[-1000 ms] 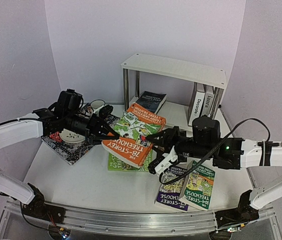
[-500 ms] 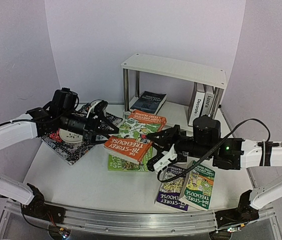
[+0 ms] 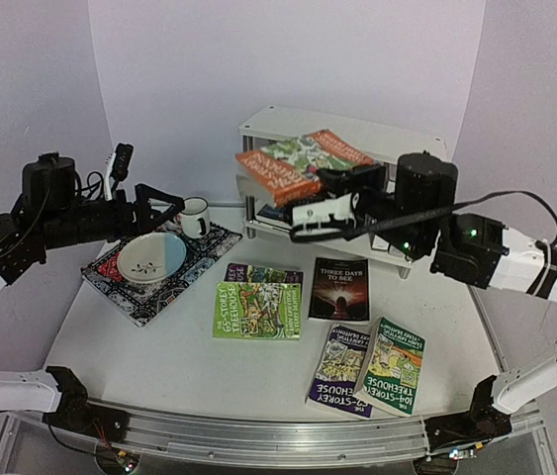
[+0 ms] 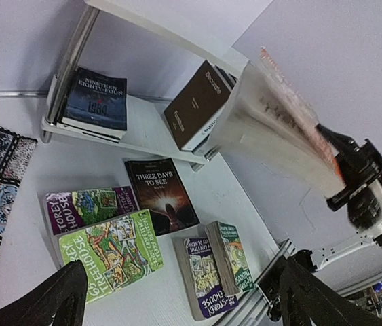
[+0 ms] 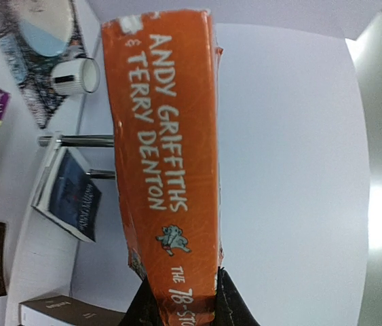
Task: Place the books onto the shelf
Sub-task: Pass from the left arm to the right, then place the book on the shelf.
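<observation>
**A:** White tabletop (image 3: 184,368) and lilac walls (image 3: 179,79), seen from above. Where's the orange paperback (image 3: 288,166)?

**B:** It's up over the left end of the top board of the white shelf (image 3: 402,143), tilted. I can't tell whether it touches. The right gripper (image 3: 320,196) pinches its near edge. The left gripper (image 3: 144,180) hangs spread wide and empty above the placemat (image 3: 120,297).

**A:** Left wrist view?

**B:** Both fingers (image 4: 48,302) sit far apart at the bottom corners. Nineteen Eighty-Four (image 4: 96,102) lies flat on the lower board, and a brown book (image 4: 194,109) stands at the board's other end. Three Days to See (image 4: 160,193) and the green Treehouse book (image 4: 112,255) lie on the tabletop. The held book's pages are shut together.

**A:** Right wrist?

**B:** The spine faces the lens, with the pads (image 5: 142,307) clamped on both covers at one end.

**A:** Handling?

**B:** Light, floppy and glossy, I'd judge, but gripped by the spine it keeps its shape. Better to keep hold of the spine and lay it flat.
</observation>
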Robot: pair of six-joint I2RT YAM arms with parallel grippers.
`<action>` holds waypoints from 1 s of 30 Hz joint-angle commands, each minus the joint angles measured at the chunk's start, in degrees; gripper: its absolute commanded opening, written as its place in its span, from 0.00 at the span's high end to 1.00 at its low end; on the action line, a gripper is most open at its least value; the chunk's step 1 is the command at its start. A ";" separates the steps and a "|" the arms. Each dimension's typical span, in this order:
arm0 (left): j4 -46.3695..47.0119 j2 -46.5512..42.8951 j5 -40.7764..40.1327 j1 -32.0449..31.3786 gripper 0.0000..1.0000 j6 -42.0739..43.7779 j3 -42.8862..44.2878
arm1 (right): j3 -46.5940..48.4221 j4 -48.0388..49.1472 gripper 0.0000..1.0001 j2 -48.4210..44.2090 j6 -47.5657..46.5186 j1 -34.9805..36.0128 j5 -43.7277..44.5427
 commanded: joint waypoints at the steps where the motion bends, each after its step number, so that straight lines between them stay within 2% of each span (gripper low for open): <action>1: -1.14 -1.20 -6.19 0.19 0.00 2.00 1.57 | 15.14 8.61 1.00 4.41 2.73 -1.86 10.89; 8: -1.13 -0.76 -5.25 0.21 0.00 1.00 0.62 | 31.85 8.36 1.00 12.88 -0.53 -9.13 13.84; 15: -1.16 -1.63 -5.27 0.21 0.00 0.84 0.02 | 40.63 8.30 1.00 21.73 -3.53 -18.70 20.19; 20: -1.10 -0.84 -4.53 0.21 0.00 0.69 0.00 | 40.98 7.64 1.00 25.09 -2.63 -22.93 21.58; 30: -1.11 -0.08 -2.76 0.21 0.00 0.51 -1.11 | 50.11 -11.18 1.00 33.20 3.19 -27.36 31.01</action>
